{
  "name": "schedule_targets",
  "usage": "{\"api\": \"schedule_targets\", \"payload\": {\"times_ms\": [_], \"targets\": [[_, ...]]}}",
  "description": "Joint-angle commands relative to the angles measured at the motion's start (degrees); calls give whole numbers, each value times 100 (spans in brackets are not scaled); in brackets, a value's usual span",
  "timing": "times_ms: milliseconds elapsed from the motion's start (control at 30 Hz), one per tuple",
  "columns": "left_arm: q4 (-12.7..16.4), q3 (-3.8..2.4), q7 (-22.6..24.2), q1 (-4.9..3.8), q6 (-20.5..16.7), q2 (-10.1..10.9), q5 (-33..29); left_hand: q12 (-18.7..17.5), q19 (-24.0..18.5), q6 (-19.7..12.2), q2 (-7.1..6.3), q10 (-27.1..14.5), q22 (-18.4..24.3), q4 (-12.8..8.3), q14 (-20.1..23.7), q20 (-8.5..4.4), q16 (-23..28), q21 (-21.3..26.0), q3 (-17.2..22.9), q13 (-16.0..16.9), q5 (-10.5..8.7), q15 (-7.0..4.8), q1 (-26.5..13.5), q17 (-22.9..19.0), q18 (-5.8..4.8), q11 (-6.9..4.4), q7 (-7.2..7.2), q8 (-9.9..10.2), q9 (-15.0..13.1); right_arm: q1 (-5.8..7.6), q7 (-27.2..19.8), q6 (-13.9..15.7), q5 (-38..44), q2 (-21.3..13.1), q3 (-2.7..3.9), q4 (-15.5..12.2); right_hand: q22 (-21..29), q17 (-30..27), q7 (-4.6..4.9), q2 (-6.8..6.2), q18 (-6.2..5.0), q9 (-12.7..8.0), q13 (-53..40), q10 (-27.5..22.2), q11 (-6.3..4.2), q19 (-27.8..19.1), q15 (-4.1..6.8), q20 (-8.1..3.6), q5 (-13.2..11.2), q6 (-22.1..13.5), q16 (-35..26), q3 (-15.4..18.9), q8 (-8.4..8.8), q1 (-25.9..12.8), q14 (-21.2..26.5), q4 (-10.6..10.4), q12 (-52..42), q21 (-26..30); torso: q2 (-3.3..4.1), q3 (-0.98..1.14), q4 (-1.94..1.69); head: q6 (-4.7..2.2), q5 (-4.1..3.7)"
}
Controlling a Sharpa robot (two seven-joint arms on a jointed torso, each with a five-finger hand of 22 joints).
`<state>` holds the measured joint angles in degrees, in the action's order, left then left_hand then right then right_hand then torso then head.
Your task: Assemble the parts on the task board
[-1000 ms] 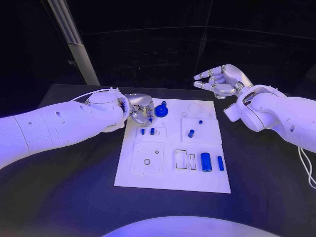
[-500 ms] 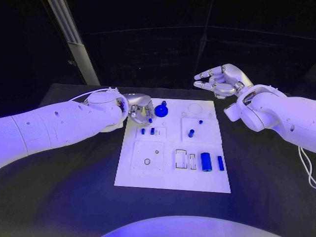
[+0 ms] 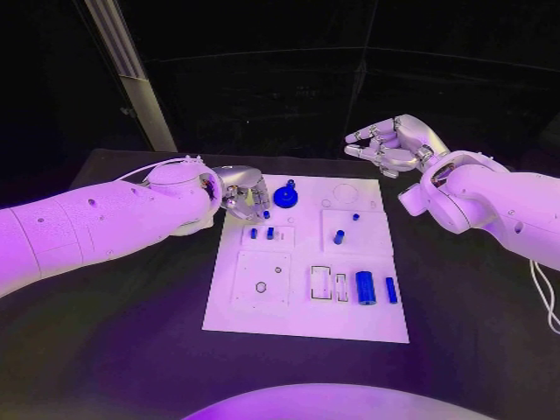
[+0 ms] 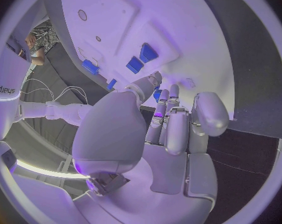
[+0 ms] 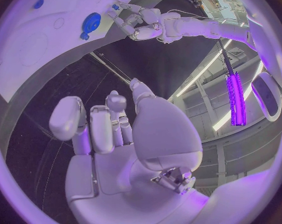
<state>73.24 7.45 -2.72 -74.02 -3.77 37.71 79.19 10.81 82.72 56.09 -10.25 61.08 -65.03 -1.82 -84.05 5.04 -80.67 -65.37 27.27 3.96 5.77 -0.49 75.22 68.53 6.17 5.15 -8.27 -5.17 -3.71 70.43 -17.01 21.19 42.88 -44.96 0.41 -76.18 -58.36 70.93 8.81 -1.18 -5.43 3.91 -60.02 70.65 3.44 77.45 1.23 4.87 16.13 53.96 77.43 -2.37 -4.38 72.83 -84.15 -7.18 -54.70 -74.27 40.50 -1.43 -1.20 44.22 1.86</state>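
The white task board [image 3: 299,311] lies in the middle of the table. On it are a blue gear-shaped part [image 3: 288,194], two short blue pegs [image 3: 262,233], a blue peg [image 3: 339,235] and a blue cylinder [image 3: 366,287] beside a thin blue bar [image 3: 391,290]. My left hand [image 3: 245,198] hovers over the board's far left corner, just left of the gear. Its thumb and fingers are drawn together beside a small blue part [image 4: 157,93]. My right hand [image 3: 390,143] hangs in the air beyond the board's far right corner, fingers loosely bent and apart, holding nothing.
The board has several unfilled recesses, among them a square plate with an oval hole [image 3: 260,286] and narrow slots [image 3: 320,282]. Bare black table [image 3: 116,332] surrounds the board. A pale post [image 3: 129,79] rises behind the table's far left.
My left hand has shifted slightly to the left near the board's far left corner. The right hand has stayed where it was.
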Motion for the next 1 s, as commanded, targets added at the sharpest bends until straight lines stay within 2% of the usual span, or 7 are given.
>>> {"api": "schedule_targets", "payload": {"times_ms": [33,200,400,533,667,800,1000], "targets": [[48,-6,194,-7,-383,115,-388,-38,-24,-45,-39,-44,75,1,-169,45,31,90,-30,-4,4,51,5,-20,-22,1,-9,18,2,10,351,-428,328,-33,3,53,937,-762,-2,65,-203,7,1166,-928,11,-410,-4,-1,-5,-23,-645,-121,-30,237,98,139,1486,570,-3,-8,-9,-23,-14],[91,-8,807,-23,-846,364,-1991,60,-137,116,76,84,336,29,-95,70,133,378,-3,30,13,75,28,-223,35,21,-71,-33,-26,10,848,-715,1272,-225,1,-91,1455,-1495,53,23,-276,19,2325,-1336,76,-560,-38,5,-149,139,-1358,-757,-98,829,235,524,2816,968,-6,-2,-21,-80,-51],[217,-3,1954,-33,-845,596,-4860,94,-1094,209,217,-143,2072,54,807,154,1299,2352,28,5,11,151,84,-2207,395,99,-133,-31,-16,3,1276,-971,2626,-464,-3,-307,1538,-1755,20,-283,-271,19,3584,-908,72,-431,-42,35,-277,430,-1691,-1427,-224,754,129,737,3849,1083,-13,-15,3,-154,-206],[343,6,2450,-28,-736,666,-6388,212,-1253,244,262,-84,2292,89,1000,165,1491,2636,-35,28,42,148,63,-2522,433,85,-121,-47,-20,-47,1540,-1057,3729,-604,-5,-474,1470,-1729,-2,-394,-262,16,3914,-797,80,-348,-53,32,-371,522,-1694,-1599,-254,675,80,797,4126,1047,-23,-40,-3,-182,-323],[492,18,2689,-12,-658,718,-7093,322,-1285,312,306,12,2331,113,1072,157,1546,2697,-78,52,47,134,53,-2635,437,54,-102,-88,-31,-135,1795,-1038,4591,-744,-7,-725,1487,-1747,26,-481,-256,-1,4133,-861,133,-332,-86,57,-453,474,-1725,-1682,-216,603,68,808,4361,1064,-19,-52,-22,-235,-417],[605,30,2794,0,-643,767,-7404,360,-1291,339,319,35,2345,117,1095,151,1561,2718,-99,58,47,128,53,-2674,438,43,-95,-106,-33,-198,1946,-987,5061,-761,-9,-841,1501,-1765,73,-562,-255,-16,4313,-922,187,-321,-126,92,-494,370,-1752,-1734,-154,543,61,812,4543,1078,-29,-42,7,-250,-420],[672,39,2840,11,-726,802,-7576,398,-1294,355,347,46,2363,135,1124,145,1584,2744,-120,62,50,122,43,-2734,437,38,-91,-119,-33,-341,2049,-992,5409,-670,-12,-940,1468,-1704,166,-666,-249,-20,4550,-1044,280,-285,-187,149,-569,165,-1707,-1763,-56,503,35,835,4743,1061,-21,-38,-7,-294,-422]]}}
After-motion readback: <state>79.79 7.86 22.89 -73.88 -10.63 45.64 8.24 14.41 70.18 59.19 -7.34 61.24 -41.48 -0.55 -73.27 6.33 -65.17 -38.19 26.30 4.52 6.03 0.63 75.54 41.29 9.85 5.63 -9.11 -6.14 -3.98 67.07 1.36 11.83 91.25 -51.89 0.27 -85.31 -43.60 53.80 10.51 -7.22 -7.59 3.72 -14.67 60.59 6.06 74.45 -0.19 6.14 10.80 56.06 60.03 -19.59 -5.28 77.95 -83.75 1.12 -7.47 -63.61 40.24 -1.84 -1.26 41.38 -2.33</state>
